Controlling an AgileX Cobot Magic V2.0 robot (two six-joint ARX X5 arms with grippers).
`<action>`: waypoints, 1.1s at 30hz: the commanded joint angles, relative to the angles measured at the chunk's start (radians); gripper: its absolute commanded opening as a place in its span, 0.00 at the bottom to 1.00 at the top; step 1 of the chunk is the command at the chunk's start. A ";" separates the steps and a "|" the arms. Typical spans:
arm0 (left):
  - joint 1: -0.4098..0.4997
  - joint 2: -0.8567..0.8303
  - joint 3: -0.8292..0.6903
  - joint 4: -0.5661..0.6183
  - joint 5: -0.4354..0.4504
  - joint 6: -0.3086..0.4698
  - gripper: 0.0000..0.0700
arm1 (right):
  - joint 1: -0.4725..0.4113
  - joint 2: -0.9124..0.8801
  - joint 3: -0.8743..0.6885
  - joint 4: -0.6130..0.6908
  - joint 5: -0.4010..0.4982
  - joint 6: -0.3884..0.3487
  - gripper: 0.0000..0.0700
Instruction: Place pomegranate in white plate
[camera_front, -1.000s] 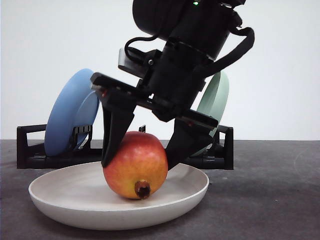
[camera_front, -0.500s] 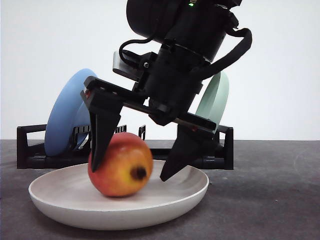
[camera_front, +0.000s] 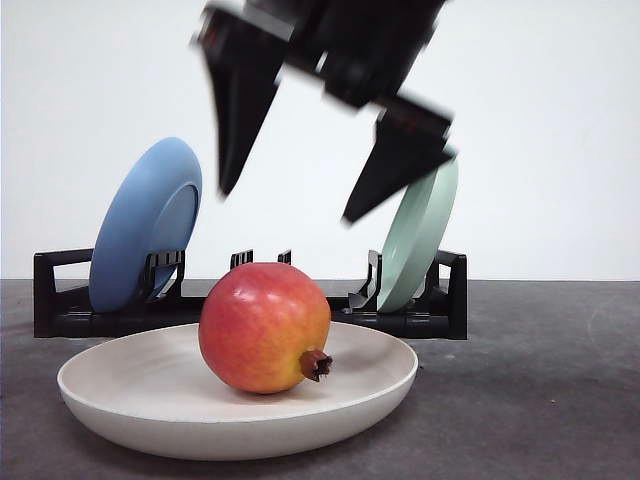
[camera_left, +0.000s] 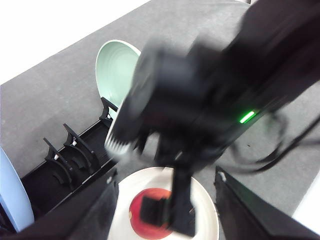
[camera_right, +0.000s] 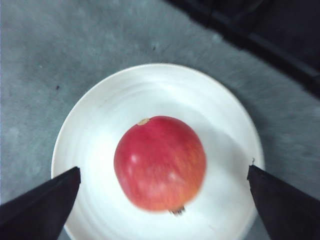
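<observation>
The pomegranate (camera_front: 265, 325) lies free in the middle of the white plate (camera_front: 150, 420), its brown calyx pointing low and to the right. My right gripper (camera_front: 290, 205) hangs open well above it, blurred, touching nothing. Looking down from the right wrist, the pomegranate (camera_right: 160, 162) rests on the white plate (camera_right: 100, 110) between the wide-spread fingers of the right gripper (camera_right: 163, 169). The left wrist view has the left gripper (camera_left: 165, 176) open and empty, high above. From there the right arm partly covers the pomegranate (camera_left: 150, 231) and white plate (camera_left: 205, 200).
Behind the plate stands a black dish rack (camera_front: 60, 310) holding a blue plate (camera_front: 145, 225) on the left and a pale green plate (camera_front: 420, 235) on the right, both on edge. The grey tabletop (camera_front: 540, 400) spreads around them.
The right gripper let go of the pomegranate, opened wider and rose clear above it. The fruit rolled a little and settled with its calyx turned to the lower right.
</observation>
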 joint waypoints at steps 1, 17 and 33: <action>-0.011 0.008 0.021 0.006 -0.005 -0.004 0.51 | 0.009 -0.039 0.021 -0.024 0.013 -0.045 1.00; -0.011 0.008 0.021 0.005 -0.005 -0.005 0.51 | 0.010 -0.506 0.021 -0.408 0.019 -0.127 1.00; -0.011 0.008 0.021 0.006 -0.005 -0.008 0.51 | 0.010 -0.673 0.021 -0.541 0.023 -0.126 0.94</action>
